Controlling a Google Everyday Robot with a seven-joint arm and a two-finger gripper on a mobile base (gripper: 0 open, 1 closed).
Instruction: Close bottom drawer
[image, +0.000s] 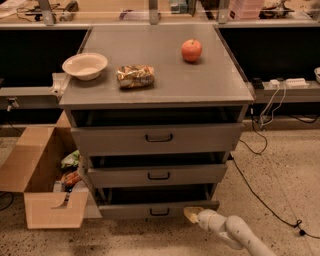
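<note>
The bottom drawer (130, 209) is the lowest of three grey drawers. It stands pulled out a little, with a slim front panel and a small dark loop handle (159, 212). My gripper (191, 214) is at the end of a white arm coming in from the lower right. Its tip is right at the drawer's front panel, just right of the handle. The middle drawer (158, 175) and the top drawer (159, 138) also stand slightly out.
An open cardboard box (42, 185) with items stands on the floor left of the cabinet. On the cabinet top are a white bowl (84, 65), a snack bag (135, 76) and a red apple (191, 50). Cables (260, 195) run over the floor at the right.
</note>
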